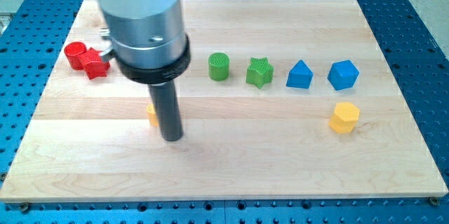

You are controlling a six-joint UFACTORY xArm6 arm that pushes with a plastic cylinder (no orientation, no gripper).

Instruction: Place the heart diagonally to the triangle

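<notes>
My tip (172,138) rests on the board left of centre, under the big grey arm body. A small yellow block (151,114) peeks out at the rod's left side, touching or almost touching it; its shape is hidden. A blue triangle (299,75) sits right of centre. A yellow hexagon lies below and to the right of the triangle, directly under a blue angular block (344,74). My tip is far to the left of both.
A green cylinder (219,66) and a green star (259,72) stand in the row left of the triangle. A red cylinder (74,52) and a red star (95,64) touch each other near the board's upper left edge.
</notes>
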